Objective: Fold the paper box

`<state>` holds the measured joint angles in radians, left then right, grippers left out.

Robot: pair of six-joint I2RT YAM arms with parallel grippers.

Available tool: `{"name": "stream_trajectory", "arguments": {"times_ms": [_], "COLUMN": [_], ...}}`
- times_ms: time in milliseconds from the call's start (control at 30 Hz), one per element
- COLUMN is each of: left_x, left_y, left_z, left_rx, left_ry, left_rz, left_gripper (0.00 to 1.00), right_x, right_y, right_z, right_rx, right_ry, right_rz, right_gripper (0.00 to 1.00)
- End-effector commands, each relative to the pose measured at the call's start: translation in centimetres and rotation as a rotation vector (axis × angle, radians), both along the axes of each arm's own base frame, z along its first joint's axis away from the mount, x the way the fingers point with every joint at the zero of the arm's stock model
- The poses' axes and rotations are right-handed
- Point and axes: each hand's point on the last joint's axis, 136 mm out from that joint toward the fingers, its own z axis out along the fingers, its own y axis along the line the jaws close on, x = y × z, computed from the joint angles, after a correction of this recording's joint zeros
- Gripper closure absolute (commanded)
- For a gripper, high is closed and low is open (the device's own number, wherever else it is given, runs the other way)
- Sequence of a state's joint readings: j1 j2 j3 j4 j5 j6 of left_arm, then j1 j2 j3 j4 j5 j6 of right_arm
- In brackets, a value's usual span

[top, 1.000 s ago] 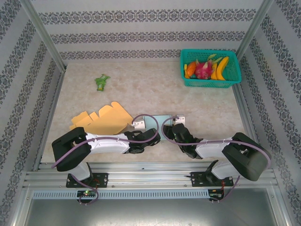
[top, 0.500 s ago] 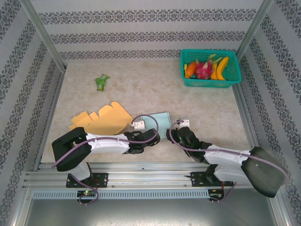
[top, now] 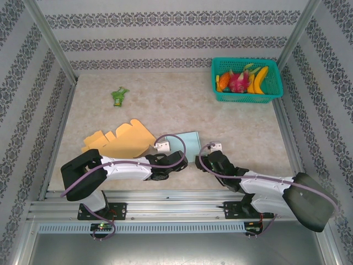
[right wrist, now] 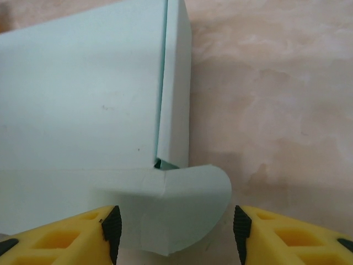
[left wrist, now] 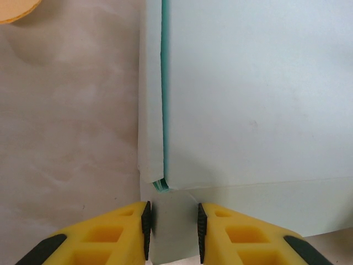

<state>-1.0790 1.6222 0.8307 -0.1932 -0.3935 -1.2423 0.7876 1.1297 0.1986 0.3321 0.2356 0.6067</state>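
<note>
1. Right now the paper box [top: 185, 141] is lying flat on the table [top: 165, 105]. It is sitting near the front edge, between the two arms and just right of an orange card sheet [top: 124, 141].
2. The left gripper [left wrist: 174, 223] is sitting at the box's near-left corner. Its pads are standing only narrowly apart, and a pale strip of the box's near flap [left wrist: 265, 201] is showing in the gap. Nothing seems to be getting pinched there, though I cannot tell whether the fingertips are pressing down on the paper.
3. The right gripper [right wrist: 175, 223] is sitting at the near-right corner with its jaws standing wide apart. The rounded corner tab [right wrist: 187, 201] is lying between them and just ahead, and neither finger appears to be touching it.
4. The relation that matters is that the box is stretching away from both sets of jaws, toward the far side of the table. Its near flap is running crosswise from one gripper to the other. The folded side strip [right wrist: 175, 83] is running straight ahead along the line of the right fingers.
5. Both arms are sitting about equally close to the box, one at each near corner. The right one looks better placed for the next fold, since it is already straddling the tab. Closing there would likely be catching the tab across its width, while the left arm is looking placed to steady the opposite corner.
</note>
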Motion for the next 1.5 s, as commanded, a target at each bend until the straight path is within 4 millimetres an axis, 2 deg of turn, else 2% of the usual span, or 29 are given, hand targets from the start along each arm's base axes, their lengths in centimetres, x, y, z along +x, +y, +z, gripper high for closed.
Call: {"name": "stream_trajectory", "arguments": {"times_ms": [0, 367, 700, 867, 1367, 1467], "left_x": [-0.2, -0.2, 0.0, 0.0, 0.2, 0.3], "left_y": [0.0, -0.6, -0.8, -1.0, -1.0, -0.4], "left_z": [-0.3, 0.1, 0.3, 0.4, 0.8, 1.1], "left_rx": [0.004, -0.009, -0.005, -0.007, 0.001, 0.015], "left_ry": [0.006, 0.006, 0.003, 0.005, -0.002, -0.013], "left_rz": [0.001, -0.013, -0.015, -0.019, -0.017, -0.004], "left_gripper": [0.7, 0.7, 0.7, 0.7, 0.7, 0.64], "right_x": [0.8, 1.4, 0.5, 0.3, -0.3, -0.1], "right_y": [1.1, 2.0, 2.9, 3.0, 3.6, 3.0], "right_z": [1.1, 1.0, 0.9, 1.3, 2.1, 2.0], "right_rx": [0.038, 0.037, 0.082, 0.099, 0.144, 0.13], "right_ry": [-0.011, 0.012, 0.052, 0.065, 0.1, 0.088], "right_rz": [0.021, 0.058, 0.094, 0.096, 0.113, 0.092], "right_gripper": [0.41, 0.42, 0.62, 0.65, 0.69, 0.69]}}
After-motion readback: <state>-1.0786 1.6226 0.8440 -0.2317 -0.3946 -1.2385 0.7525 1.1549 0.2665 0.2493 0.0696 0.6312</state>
